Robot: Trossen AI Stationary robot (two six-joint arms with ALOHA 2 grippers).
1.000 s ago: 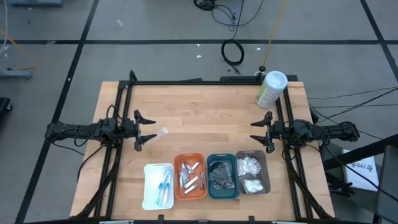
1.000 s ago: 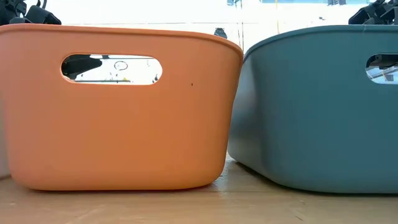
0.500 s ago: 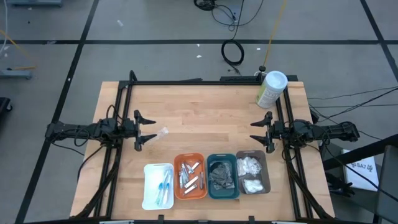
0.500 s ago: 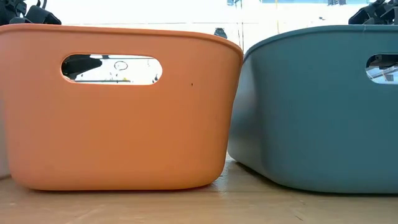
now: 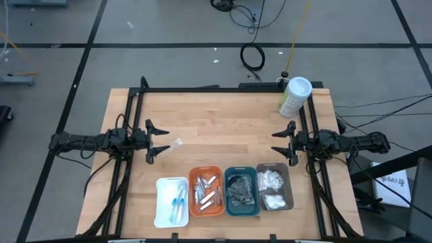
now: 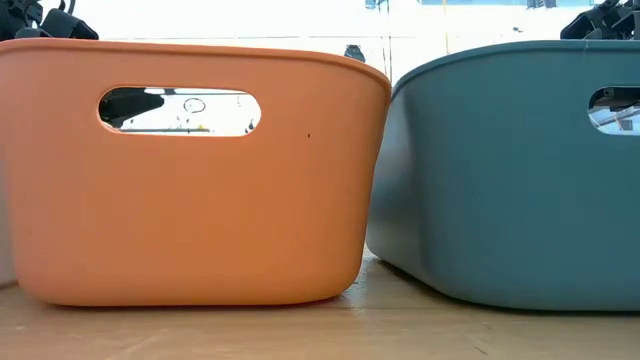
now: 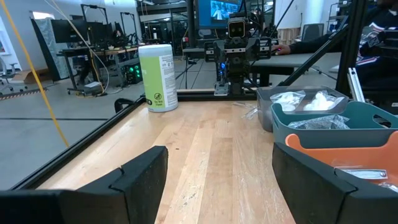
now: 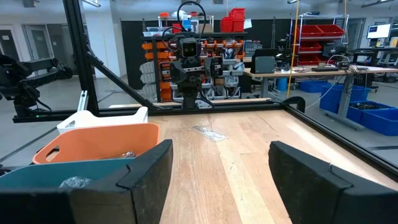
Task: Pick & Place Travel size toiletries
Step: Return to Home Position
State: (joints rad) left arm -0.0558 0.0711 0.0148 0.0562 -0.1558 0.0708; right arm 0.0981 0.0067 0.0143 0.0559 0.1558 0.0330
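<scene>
Pale wooden table top (image 5: 223, 121) inside a black frame fills the middle of my overhead feed, with both dark arms lying low at its left and right edges. My left gripper (image 5: 160, 141) sits at the middle left of that frame, its fingers spread wide with nothing between them. One small clear-wrapped item (image 5: 177, 144) lies loose on the wood just beyond its fingertips, toward the centre. The right wrist feed shows the same clear-wrapped item (image 8: 209, 132) far across the table. My right gripper (image 5: 278, 143) sits at the middle right, likewise gaping and empty, well apart from that loose piece.

Four bins stand side by side along the lower centre of the overhead frame:
- The white plastic tray (image 5: 157, 202) holds slim clear-wrapped sticks (image 5: 179, 202) with blue.
- The orange plastic tray (image 5: 206, 169) holds small silvery metal pieces (image 5: 207, 190).
- The teal plastic tray (image 5: 240, 169) holds dark grey round bundles (image 5: 239, 190).
- The grey plastic tray (image 5: 273, 166) holds white fluffy pads (image 5: 272, 189), and it lies just below the right gripper in the frame.

On the low feed I see only the orange wall (image 6: 190, 200) and the teal wall (image 6: 520, 180), close together. A tall pale-green canister (image 5: 295, 96) with a white lid stands at the table's upper right.
</scene>
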